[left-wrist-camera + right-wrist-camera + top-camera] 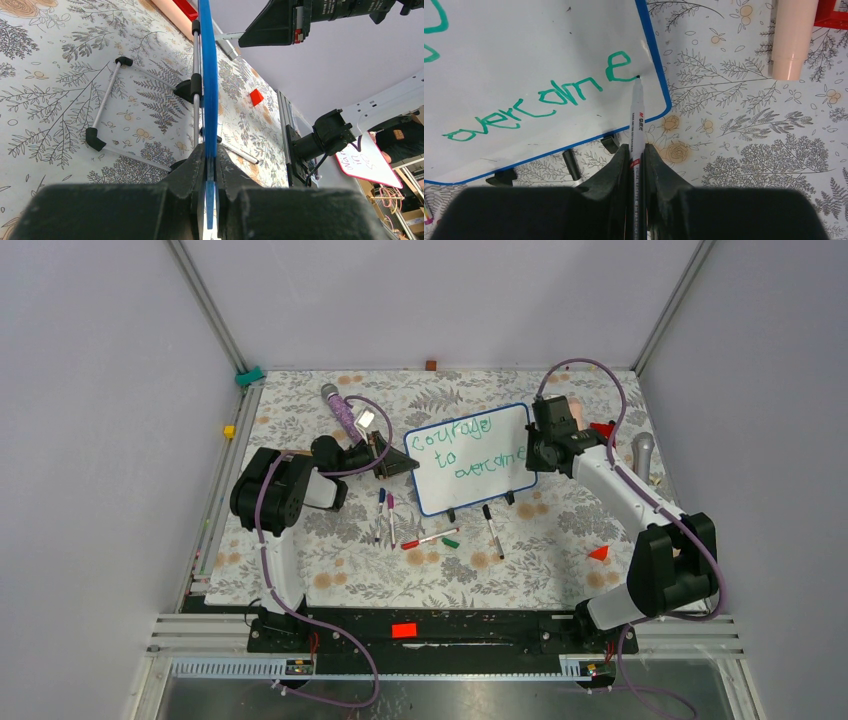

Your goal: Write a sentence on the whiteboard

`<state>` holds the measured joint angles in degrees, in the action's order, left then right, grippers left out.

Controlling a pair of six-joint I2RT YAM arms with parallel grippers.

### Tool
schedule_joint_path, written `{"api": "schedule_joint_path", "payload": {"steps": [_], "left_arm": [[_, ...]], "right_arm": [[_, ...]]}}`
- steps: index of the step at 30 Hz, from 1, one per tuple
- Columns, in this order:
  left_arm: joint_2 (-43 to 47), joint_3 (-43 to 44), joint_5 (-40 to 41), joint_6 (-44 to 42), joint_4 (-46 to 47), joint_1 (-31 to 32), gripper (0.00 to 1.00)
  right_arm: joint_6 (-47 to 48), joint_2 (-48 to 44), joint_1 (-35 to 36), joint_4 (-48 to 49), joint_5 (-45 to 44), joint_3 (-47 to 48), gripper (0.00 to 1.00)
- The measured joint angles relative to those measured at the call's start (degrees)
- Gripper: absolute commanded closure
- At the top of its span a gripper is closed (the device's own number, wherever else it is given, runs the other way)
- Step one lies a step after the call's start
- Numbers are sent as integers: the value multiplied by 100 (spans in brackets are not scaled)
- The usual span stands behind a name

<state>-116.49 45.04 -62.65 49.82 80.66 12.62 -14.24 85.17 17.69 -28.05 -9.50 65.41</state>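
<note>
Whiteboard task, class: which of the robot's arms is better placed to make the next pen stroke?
The right arm: its jaws are shut on the marker, whose tip meets the whiteboard beside the last "e" of the sentence. The left arm clamps the board's blue edge in its jaws, steadying it.

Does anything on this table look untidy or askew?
Yes. Several loose markers and a green cap lie scattered in front of the whiteboard, which sits turned at a slant, its frame pinched by the left gripper.
</note>
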Motion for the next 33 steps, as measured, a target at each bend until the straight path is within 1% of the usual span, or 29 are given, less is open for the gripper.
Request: {"api": "schedule_joint_path", "payload": {"steps": [9,10,12,14,18,22,26,33], "left_arm": [[-33,26,-11,20,0,-4,99],[-33,26,-11,20,0,-4,96],[-33,26,-11,20,0,-4,84],[-33,26,-17,39,0,-7,77],[-33,24,-48,61,0,-4,62],[-33,4,-50,74,4,-4,53],[-28,-136,-28,68,2,-4,51],[205,-717,208,-66,-15,-122,55]], "right_arm": [[-2,-15,-26,4,-90,63,100],[-2,-48,-26,0,-85,63,100],[-15,-155,-28,-4,-61,63,100],[-20,-321,-31,-2,-28,63,100],[-17,-726,-35,7,15,61,100],[-15,-1003,-46,11,24,24,100],[-9,-1154,-48,28,142,-164,100],[-2,-1421,-50,55,498,-481,100]]}}
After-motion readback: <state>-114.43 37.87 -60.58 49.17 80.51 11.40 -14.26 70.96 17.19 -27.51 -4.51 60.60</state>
